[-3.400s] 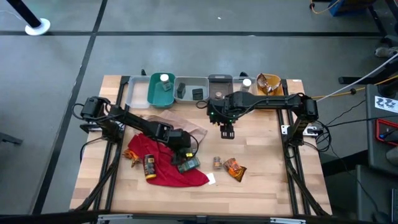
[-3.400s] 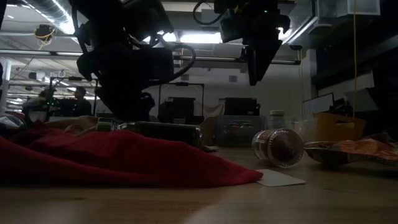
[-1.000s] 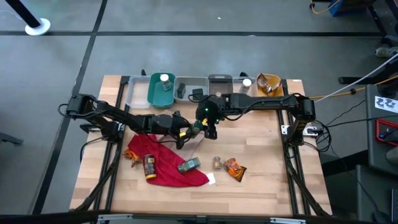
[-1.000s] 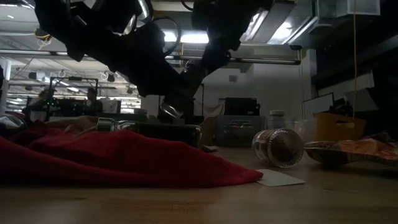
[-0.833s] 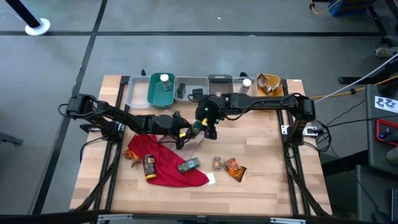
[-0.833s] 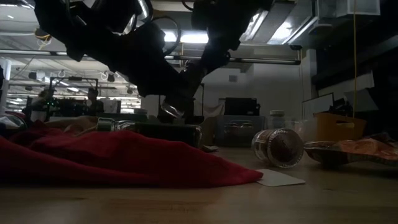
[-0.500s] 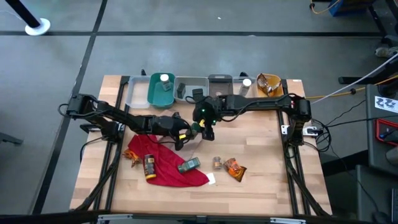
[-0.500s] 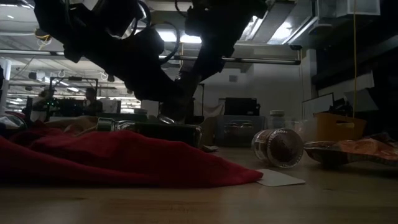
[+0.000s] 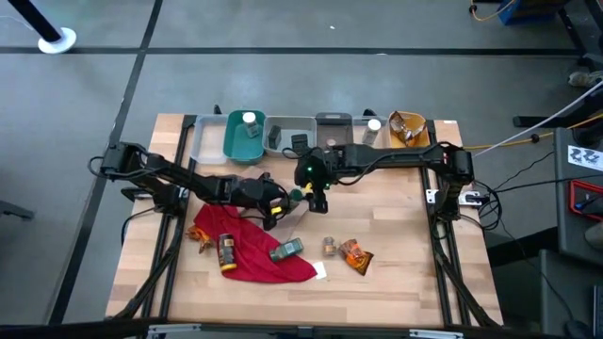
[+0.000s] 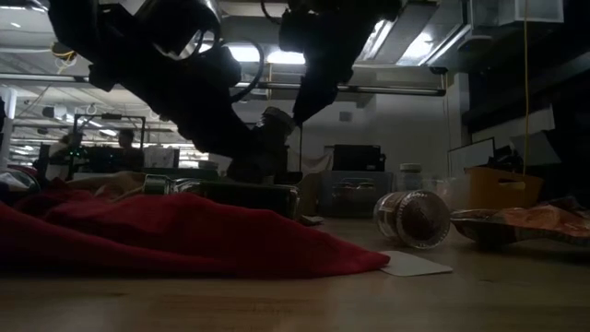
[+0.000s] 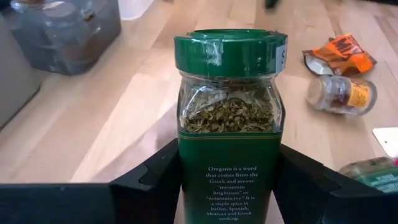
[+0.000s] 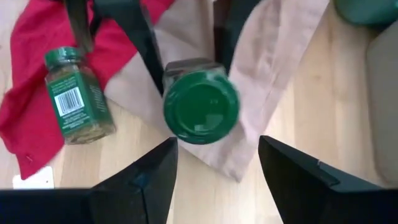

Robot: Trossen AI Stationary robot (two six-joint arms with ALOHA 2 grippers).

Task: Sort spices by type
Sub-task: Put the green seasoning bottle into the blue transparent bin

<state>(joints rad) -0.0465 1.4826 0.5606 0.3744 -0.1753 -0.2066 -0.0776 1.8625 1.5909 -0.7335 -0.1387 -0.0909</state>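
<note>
Left gripper (image 11: 227, 186) grips a green-capped oregano jar (image 11: 228, 118) (label readable) — right gripper (image 12: 214, 165) gapes, jar's cap beyond its fingertips, untouched.

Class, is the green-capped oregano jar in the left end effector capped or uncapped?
Capped. The green lid sits on the oregano jar, clamped between the left end effector's fingers; the right end effector is open short of it.

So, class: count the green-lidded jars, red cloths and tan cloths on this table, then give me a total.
Green-lidded jars: 2, the held jar in the left gripper and the lying jar at the red cloth's edge
Red cloths: 1
Tan cloths: 1
Total: 4
</note>
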